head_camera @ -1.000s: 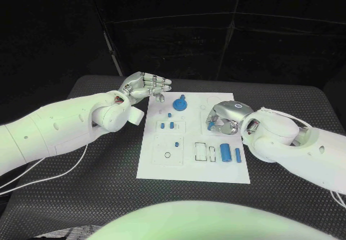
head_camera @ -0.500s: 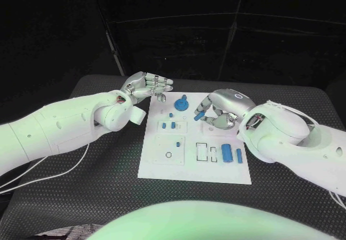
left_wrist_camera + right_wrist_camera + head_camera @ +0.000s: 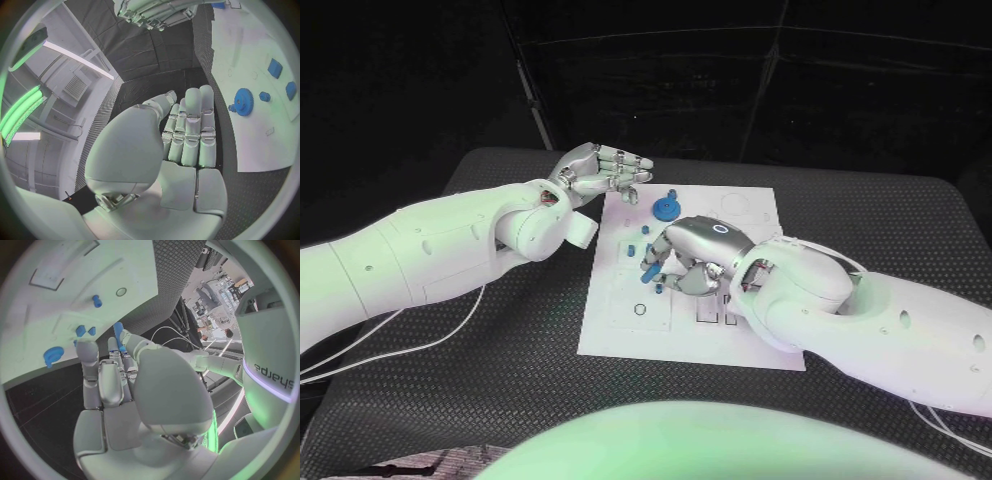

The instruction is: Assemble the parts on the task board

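The white task board (image 3: 747, 205) lies in the middle of the black table. My right hand (image 3: 692, 255) hovers over the board's middle and pinches a blue peg (image 3: 651, 266) in its fingertips; the right wrist view shows this peg (image 3: 117, 331) sticking out between the fingers. A blue gear (image 3: 665, 208) stands near the board's far edge, and small blue pieces (image 3: 633, 247) sit just left of the right hand. My left hand (image 3: 600, 170) hangs off the board's far left corner, fingers held nearly straight with nothing in them. In the left wrist view the gear (image 3: 243, 102) lies beyond the outstretched fingers (image 3: 190, 132).
Rectangular slots and a round hole (image 3: 640, 309) mark the board's near half. Ribbed black matting (image 3: 502, 330) surrounds the board on all sides. A white cable (image 3: 401, 340) trails under my left arm. My right forearm (image 3: 877, 320) covers the board's near right part.
My right hand has lifted the blue peg from the board's right side and carried it left and nearer, over the middle. The left hand has stayed put.
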Available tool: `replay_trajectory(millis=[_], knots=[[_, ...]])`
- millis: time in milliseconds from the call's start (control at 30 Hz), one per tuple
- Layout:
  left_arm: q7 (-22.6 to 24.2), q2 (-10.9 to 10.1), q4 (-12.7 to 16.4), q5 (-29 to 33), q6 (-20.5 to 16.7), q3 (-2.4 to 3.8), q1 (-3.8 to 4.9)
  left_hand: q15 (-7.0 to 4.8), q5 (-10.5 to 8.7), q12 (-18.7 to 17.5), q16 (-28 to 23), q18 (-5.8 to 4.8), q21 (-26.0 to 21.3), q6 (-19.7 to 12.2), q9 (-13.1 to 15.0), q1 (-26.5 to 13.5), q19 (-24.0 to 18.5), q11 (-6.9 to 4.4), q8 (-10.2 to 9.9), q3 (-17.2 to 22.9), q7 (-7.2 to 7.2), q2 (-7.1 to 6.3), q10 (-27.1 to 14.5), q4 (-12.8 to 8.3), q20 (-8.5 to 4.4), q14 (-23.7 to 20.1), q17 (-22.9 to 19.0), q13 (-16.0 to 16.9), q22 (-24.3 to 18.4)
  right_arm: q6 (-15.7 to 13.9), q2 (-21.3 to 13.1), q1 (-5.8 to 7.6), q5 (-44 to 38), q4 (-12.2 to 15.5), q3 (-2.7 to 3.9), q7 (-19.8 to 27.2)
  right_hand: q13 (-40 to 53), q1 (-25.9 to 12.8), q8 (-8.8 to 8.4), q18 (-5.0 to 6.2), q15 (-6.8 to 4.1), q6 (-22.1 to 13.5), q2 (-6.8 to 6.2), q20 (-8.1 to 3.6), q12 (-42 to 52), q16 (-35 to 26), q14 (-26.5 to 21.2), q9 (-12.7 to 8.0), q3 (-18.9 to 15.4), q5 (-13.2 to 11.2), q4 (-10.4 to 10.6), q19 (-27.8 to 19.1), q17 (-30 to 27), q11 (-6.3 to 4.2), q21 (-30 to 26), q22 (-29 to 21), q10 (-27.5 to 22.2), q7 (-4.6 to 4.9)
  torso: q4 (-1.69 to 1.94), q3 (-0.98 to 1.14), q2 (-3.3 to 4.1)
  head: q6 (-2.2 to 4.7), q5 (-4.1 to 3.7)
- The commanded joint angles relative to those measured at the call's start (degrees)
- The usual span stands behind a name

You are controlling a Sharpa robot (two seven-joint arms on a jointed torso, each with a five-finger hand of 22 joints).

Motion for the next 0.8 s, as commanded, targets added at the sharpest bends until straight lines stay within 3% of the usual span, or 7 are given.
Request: replay_trajectory(millis=[33,200,333,800], knots=[[0.5,0.1,0.0,0.2,0.4,0.08,0.11,-0.13,-0.12,0.2,-0.4,0.78,-0.3,-0.4,0.0,0.1,-0.2,0.0,0.0,-0.1,-0.05,0.49,-0.6,-0.3,0.03,-0.3,-0.1,0.0,-0.1,1.4,1.3,0.04,0.5,-0.9,-0.98,2.9,0.0,-0.4,-0.22,-0.85,0.03,0.2,-0.01,0.23,-0.3,0.3,1.6,0.0,0.4,0.4,-0.1,-0.2,-0.1,-0.27,0.2,-0.1,0.8,0.18,-0.07,0.06,-0.01,-0.01,0.19],[0.5,0.2,0.0,0.2,0.4,0.08,0.12,-0.13,-0.12,0.2,-0.4,0.78,-0.3,-0.4,0.0,0.1,-0.2,0.0,0.0,-0.1,-0.05,0.49,-0.6,-0.3,0.03,-0.3,-0.1,0.0,-0.1,3.1,3.0,-0.04,-0.4,-2.7,-2.42,3.2,0.0,-0.6,-0.25,-0.84,0.05,0.2,-0.08,0.25,-0.4,0.2,1.6,0.0,0.4,0.5,-0.1,-0.3,-0.1,-0.25,0.1,-0.2,0.7,0.19,-0.08,0.09,-0.01,-0.01,0.31],[0.5,0.3,0.0,0.2,0.4,0.08,0.12,-0.13,-0.12,0.2,-0.4,0.78,-0.3,-0.4,0.0,0.1,-0.2,0.0,0.0,-0.1,-0.05,0.49,-0.6,-0.3,0.03,-0.3,-0.1,0.0,-0.1,4.1,3.8,-0.11,-2.0,-3.7,-2.98,3.1,0.0,-0.8,-0.27,-0.83,0.06,0.2,-0.11,0.26,-0.4,0.2,1.6,0.0,0.4,0.5,-0.1,-0.3,-0.2,-0.24,0.1,-0.2,0.7,0.19,-0.11,0.1,-0.06,-0.01,0.31],[0.5,0.4,-0.2,0.2,0.6,0.08,0.13,-0.13,-0.13,0.3,-0.4,0.78,-0.3,-0.4,0.0,0.1,-0.2,0.01,0.0,0.0,-0.04,0.53,-0.6,-0.4,0.03,-0.3,-0.1,0.0,-0.1,6.5,5.0,-0.46,-5.9,-5.4,-3.51,2.9,0.0,-1.1,-0.23,-0.81,0.06,0.3,-0.09,0.29,-0.5,0.2,1.6,0.1,0.4,0.6,-0.2,-0.4,-0.3,-0.28,0.1,-0.3,0.8,0.13,-0.04,0.14,0.0,-0.01,0.56]])
